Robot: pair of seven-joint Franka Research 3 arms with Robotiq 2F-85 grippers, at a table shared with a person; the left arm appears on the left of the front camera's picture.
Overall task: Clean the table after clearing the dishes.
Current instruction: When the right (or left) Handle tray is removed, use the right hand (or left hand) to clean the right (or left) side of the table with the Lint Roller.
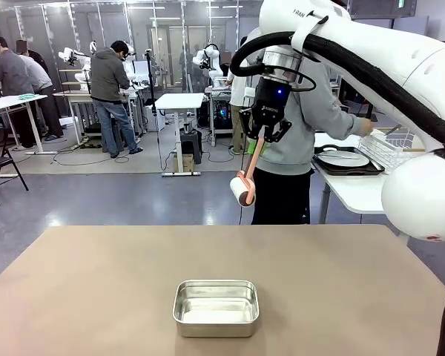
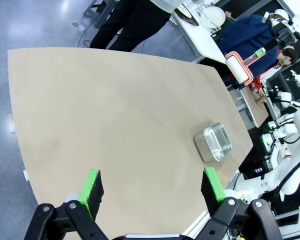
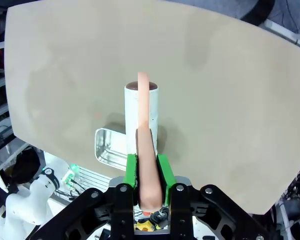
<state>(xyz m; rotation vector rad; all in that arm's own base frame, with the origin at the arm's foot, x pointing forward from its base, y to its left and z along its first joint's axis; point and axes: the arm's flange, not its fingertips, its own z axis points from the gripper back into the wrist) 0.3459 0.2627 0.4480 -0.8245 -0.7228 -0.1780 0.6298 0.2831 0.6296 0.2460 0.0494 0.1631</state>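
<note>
Tan and matte, the table (image 1: 96, 289) fills the lower half of the front view. Its far edge runs straight across mid-frame and both far corners are in sight. One steel pan (image 1: 216, 307) sits at bottom centre, with bare top open on every side of it.

Past the far edge we see grey floor, then a person (image 1: 300, 111) at centre right with an arm stretched toward a white side table (image 1: 356, 194). A plate (image 1: 343, 158) lies there on a dark tray (image 1: 354, 170).

At upper centre the right gripper (image 1: 264, 135) hangs above the far edge, jaws narrow and clamped on the pink handle of a roller (image 1: 245, 191). The roller's long axis drops from the jaws, leaning a little to picture left, and its white drum is at the low end, clear of the top. In the right wrist view the handle runs straight up the frame from the jaws to the drum, with the pan beneath.

In its own view the left gripper (image 2: 152, 186) stands wide with nothing in it, over the table near one edge; the pan lies at right middle.
</note>
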